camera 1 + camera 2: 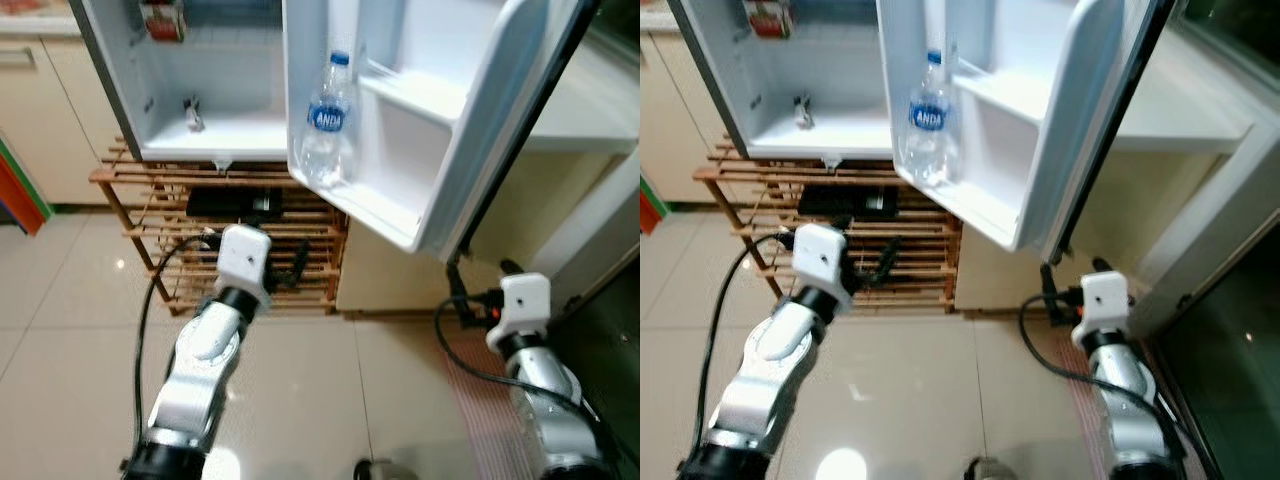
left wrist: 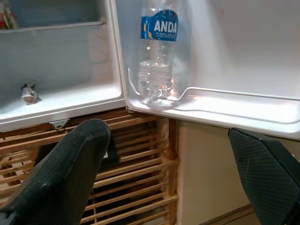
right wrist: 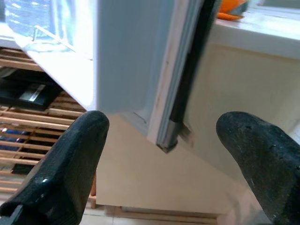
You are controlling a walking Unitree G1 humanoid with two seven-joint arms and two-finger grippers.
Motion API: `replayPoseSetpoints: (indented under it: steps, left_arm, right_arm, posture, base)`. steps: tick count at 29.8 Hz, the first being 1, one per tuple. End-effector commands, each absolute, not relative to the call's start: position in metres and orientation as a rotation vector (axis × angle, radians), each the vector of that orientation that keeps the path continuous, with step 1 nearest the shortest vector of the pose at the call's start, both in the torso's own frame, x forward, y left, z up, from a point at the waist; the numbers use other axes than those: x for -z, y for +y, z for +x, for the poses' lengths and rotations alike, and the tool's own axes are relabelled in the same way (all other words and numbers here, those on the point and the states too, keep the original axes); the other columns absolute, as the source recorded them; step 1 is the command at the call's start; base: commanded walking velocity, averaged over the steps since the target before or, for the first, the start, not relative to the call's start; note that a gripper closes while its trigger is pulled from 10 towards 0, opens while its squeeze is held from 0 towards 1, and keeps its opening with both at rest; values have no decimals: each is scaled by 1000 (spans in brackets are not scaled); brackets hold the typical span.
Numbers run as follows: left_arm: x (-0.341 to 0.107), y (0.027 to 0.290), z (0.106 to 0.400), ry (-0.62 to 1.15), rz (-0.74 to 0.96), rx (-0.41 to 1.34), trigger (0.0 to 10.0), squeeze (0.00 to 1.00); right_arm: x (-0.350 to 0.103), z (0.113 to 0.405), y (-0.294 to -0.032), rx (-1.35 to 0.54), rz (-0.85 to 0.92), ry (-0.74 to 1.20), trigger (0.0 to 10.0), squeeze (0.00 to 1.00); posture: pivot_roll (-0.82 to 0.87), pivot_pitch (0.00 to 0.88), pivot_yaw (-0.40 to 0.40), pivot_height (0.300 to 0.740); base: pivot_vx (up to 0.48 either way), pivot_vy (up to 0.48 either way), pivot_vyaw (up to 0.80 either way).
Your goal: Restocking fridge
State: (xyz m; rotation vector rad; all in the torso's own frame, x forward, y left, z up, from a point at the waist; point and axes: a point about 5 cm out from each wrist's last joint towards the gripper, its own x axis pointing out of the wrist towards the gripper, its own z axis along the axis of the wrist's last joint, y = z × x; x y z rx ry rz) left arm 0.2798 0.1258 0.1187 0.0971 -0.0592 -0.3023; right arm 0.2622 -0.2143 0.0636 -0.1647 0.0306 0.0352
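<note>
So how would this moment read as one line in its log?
fridge door: open | water bottle: upright on door shelf | left gripper: open, empty | right gripper: open, empty

Under the fridge I've got a slatted wooden rack (image 1: 300,250) with some flat black thing (image 1: 232,203) lying on its top shelf. Glossy beige tile floor (image 1: 70,330) all around, cream cabinets (image 1: 50,110) on my left, and a pale counter (image 1: 590,110) off right.

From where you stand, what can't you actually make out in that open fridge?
- Red-and-white pack, eye views: cut off by the top edge.
- Small object on the fridge floor: too small to identify.
- Water bottle cap, left wrist view: cropped by the frame.
</note>
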Motion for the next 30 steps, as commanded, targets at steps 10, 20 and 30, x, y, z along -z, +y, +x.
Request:
replayPoseSetpoints:
  steps: [10,20,30]
  left_arm:
    - [-44,162,278,278,123,257,10000,0]
    - [36,185,248,730,274,213,10000,0]
    - [58,217,215,846,303,159,10000,0]
  right_arm:
    - [-78,296,-258,142,-186,41,10000,0]
    - [-80,320,-260,173,-154,89,10000,0]
    - [-84,336,-254,162,-141,126,10000,0]
  posture:
    - [-83,54,-8,726]
    - [-57,107,1,726]
    - [5,163,15,726]
  base:
    - [0,0,0]
    - [0,0,0]
    - [0,0,0]
